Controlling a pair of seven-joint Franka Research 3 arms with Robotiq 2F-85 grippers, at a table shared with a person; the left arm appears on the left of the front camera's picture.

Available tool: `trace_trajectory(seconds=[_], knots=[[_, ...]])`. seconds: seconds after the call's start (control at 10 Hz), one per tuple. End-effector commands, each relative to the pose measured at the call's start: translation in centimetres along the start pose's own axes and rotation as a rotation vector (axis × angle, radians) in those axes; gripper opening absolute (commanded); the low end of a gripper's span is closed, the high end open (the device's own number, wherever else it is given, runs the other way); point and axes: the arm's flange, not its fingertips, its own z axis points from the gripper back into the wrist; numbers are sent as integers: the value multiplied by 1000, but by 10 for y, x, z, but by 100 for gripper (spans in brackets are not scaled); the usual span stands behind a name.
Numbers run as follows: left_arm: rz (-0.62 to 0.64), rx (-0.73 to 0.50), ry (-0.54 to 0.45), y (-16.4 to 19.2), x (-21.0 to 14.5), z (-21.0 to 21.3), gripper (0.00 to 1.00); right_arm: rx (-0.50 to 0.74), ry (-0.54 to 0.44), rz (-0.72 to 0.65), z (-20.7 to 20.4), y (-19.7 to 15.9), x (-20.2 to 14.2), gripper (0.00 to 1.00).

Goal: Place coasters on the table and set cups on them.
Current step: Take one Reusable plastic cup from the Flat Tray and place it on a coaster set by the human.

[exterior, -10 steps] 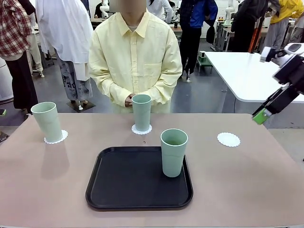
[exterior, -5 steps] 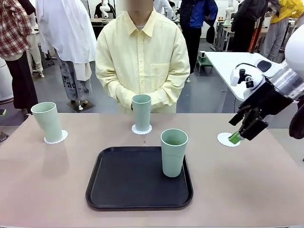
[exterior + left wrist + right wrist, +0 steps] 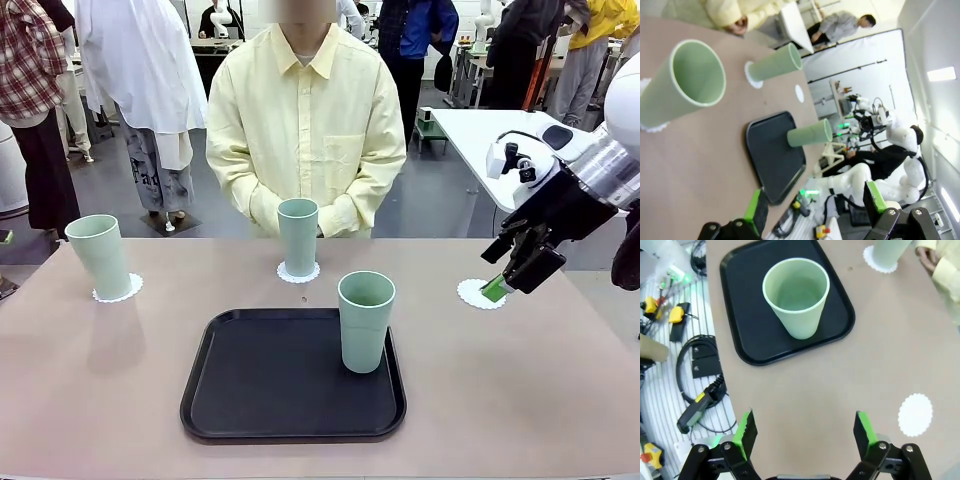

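The right gripper (image 3: 802,427) is hanging wide open over the table (image 3: 560,400), near the bare coaster (image 3: 481,293) at far right, with open tabletop around it. The third cup (image 3: 366,320) is standing at the tray's (image 3: 260,400) right edge. The left cup (image 3: 99,255) and middle cup (image 3: 298,235) are sitting on doilies along the far edge. The left gripper (image 3: 815,202) is also gaping wide.

Right gripper (image 3: 507,287) covers one edge of the bare coaster (image 3: 476,293): hovering, not touching. From the right wrist, the far cup (image 3: 888,249) is cropped by the top edge. Speck (image 3: 303,298) on the table (image 3: 100,380): too small to identify.
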Motion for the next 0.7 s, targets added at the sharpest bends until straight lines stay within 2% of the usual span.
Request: trace_trajectory(seconds=[0.0, 0.2, 0.3, 0.6], knots=[[5, 0, -5, -2, -1, 1, 100, 103, -95, 112, -10, -10, -18, 100], [5, 0, -5, -2, -1, 1, 100, 256, -221, 116, -69, -42, -38, 100], [5, 0, -5, -2, -1, 1, 100, 295, -260, 158, -93, -49, -43, 100], [5, 0, -5, -2, -1, 1, 100, 223, -456, 256, -130, -51, -52, 100]])
